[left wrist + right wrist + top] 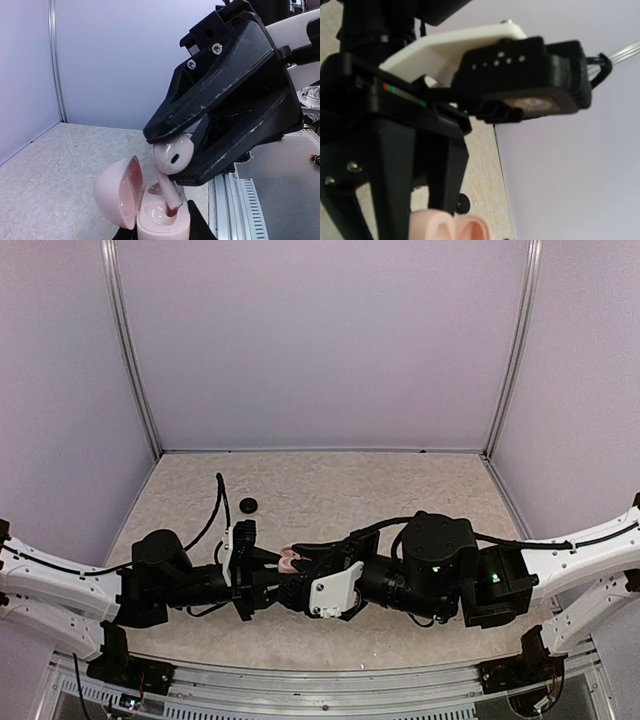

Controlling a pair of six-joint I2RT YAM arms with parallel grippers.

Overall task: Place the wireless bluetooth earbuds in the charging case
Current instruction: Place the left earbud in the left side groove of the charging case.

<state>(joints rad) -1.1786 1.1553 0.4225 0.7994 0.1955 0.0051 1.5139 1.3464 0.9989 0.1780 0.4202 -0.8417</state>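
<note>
Above the speckled beige tabletop [400,490], near its front edge, the two arms meet tip to tip. The left gripper [162,231] is clamped on a glossy pink charging case [155,222], rounded like an egg and held clear of the table. Its hinged lid [120,192] is swung open to the left. Only the tips of that gripper's black fingers show, cut off by the bottom edge of the left wrist view on either side of the case.

The right gripper [167,157] is clenched on a pale pink earbud [175,150], glossy, with a short stem. The bulb is pinched between scuffed black fingers and the stem points down into one well of the case, where its tip looks reddish. Whether the stem has reached the bottom of the well cannot be told.

A small red and green mark [387,89] on a black housing in the right wrist view is too blurred to read.

From the top camera the case is only a pink sliver between the dark grippers, and the earbud cannot be made out. The right wrist view catches just the pink upper edges of the case, cut off at the bottom of the picture, with the earbud hidden.

A small black round object [247,505] lies on the table beyond the left gripper, well apart from it. Only the top and right wrist views show it. Green lights [435,567] glow on the right arm in the top view.
</note>
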